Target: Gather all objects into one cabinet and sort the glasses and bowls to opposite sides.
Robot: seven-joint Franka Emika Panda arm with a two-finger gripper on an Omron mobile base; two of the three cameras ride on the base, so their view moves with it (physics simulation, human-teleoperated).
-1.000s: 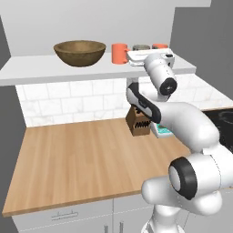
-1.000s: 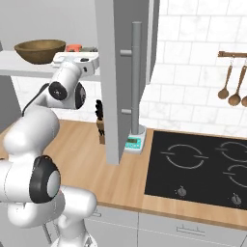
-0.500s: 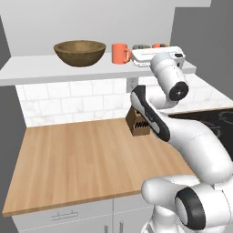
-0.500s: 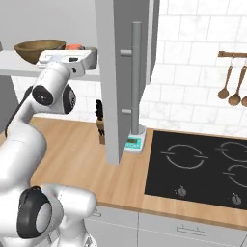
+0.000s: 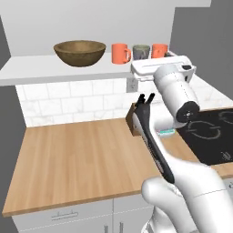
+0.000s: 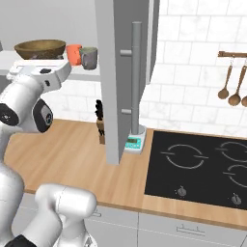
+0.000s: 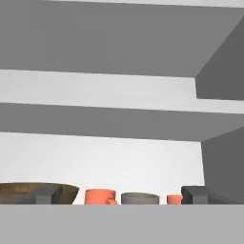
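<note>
I see the bowl at the shelf's left end; an orange mug, the grey-green mug and a second orange mug stand to its right. The gripper faces them, fingers apart, empty.

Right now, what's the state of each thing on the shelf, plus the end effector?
Wide brown wooden bowl: upright on the shelf's left part, apart from the mugs.
Left orange mug: upright.
Grey-green mug: upright, between the orange mugs.
Right orange mug: upright.
End effector: open, holding nothing.
</note>
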